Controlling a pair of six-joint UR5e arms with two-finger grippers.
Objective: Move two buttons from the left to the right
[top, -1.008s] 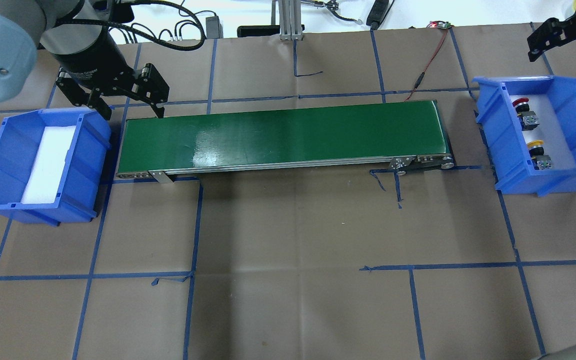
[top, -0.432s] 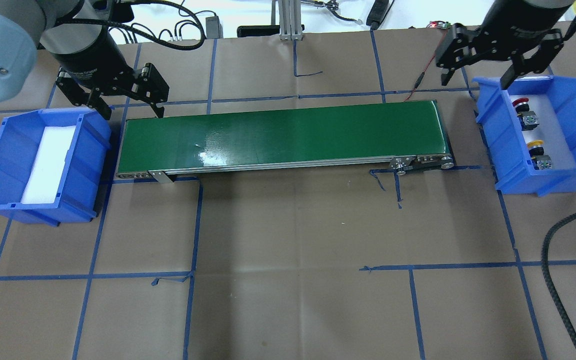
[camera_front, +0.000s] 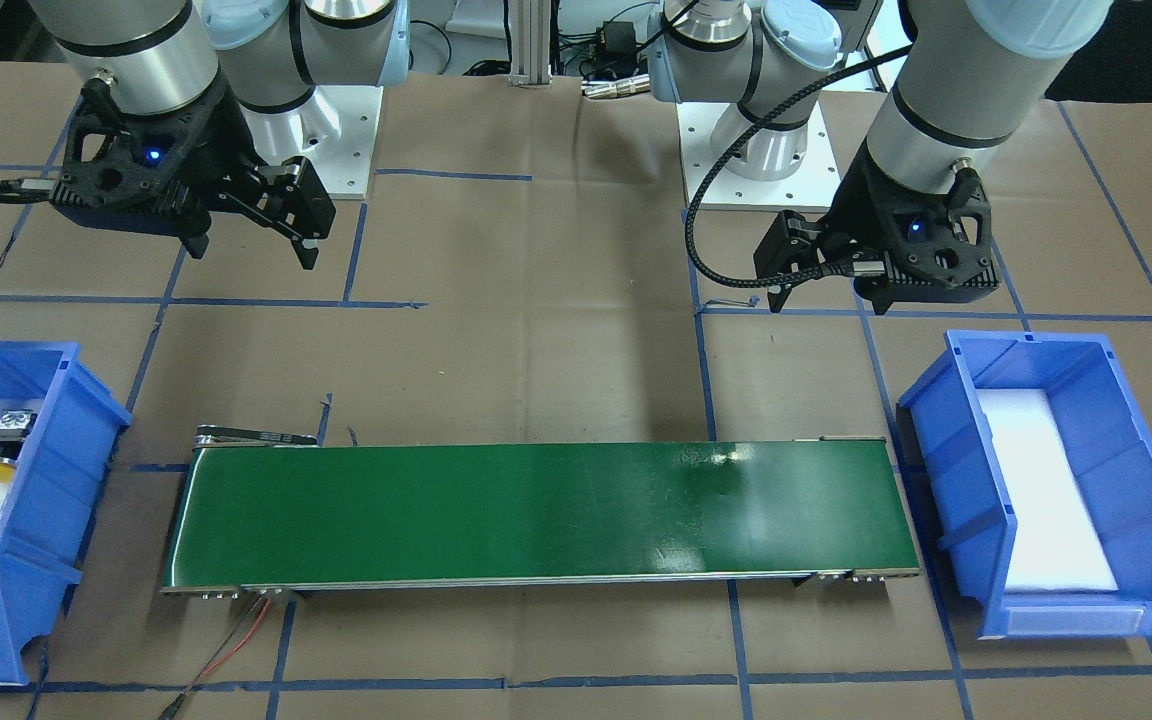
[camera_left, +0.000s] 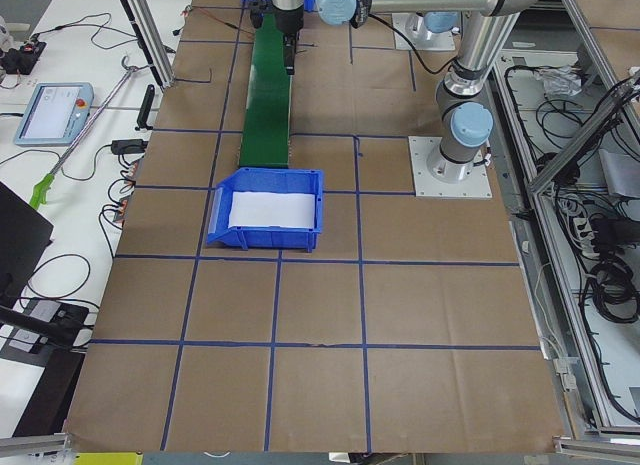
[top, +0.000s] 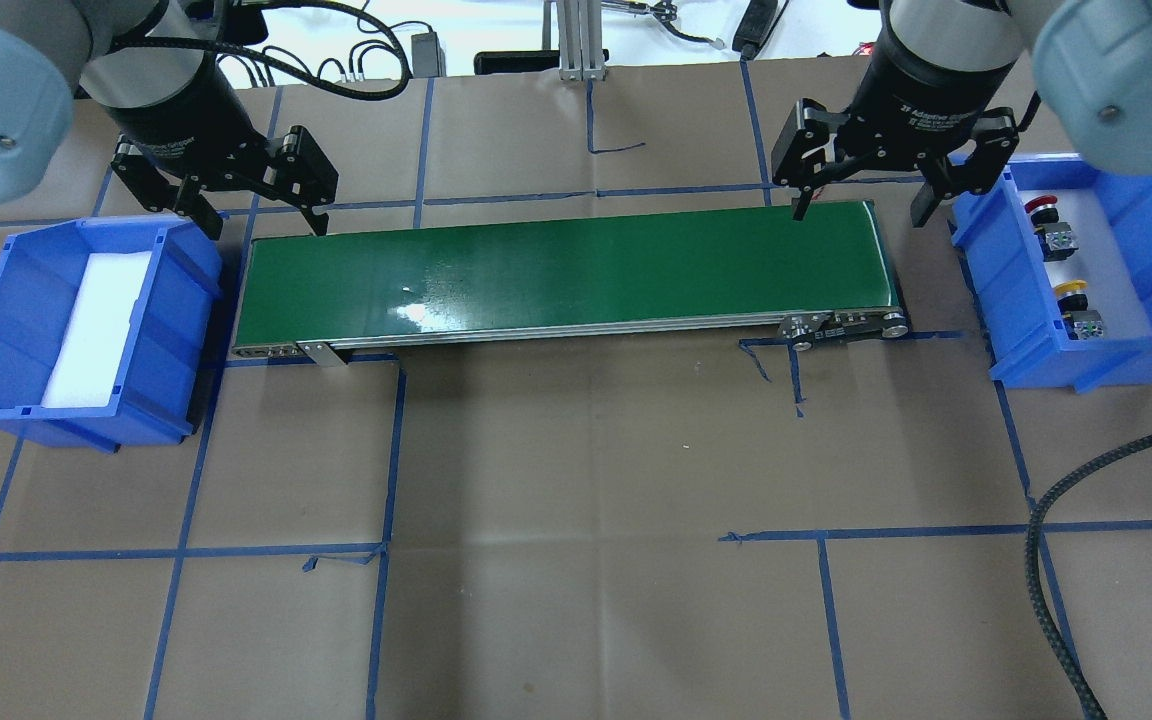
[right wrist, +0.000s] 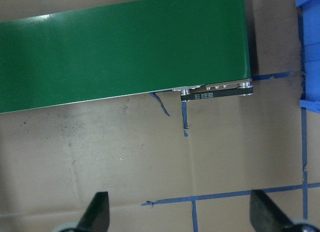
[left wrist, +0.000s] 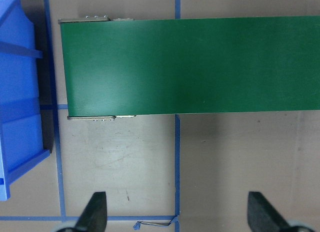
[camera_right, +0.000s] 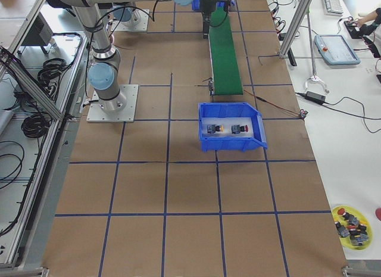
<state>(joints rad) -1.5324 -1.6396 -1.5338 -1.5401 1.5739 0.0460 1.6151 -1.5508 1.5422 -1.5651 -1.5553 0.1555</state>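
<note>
Brown table (top: 576, 450), red button (top: 1048, 225), yellow button (top: 1076, 308)

belt (top: 636, 260): smooth green, a glossy sheen is shown
bins (top: 11, 310): smooth blue plastic
bench (top: 586, 450): covered in matt, creased brown paper
belt frame (top: 536, 331): bare metal

Table (top: 576, 560): covered in brown paper, gridded with blue tape
Centre: green conveyor belt (top: 566, 265), lying lengthwise
Left end: left blue bin (top: 174, 340), just beside the belt
Right end: right blue bin (top: 998, 290), near the belt's other end
Far side: red wire (top: 851, 140), trailing towards the belt
</note>
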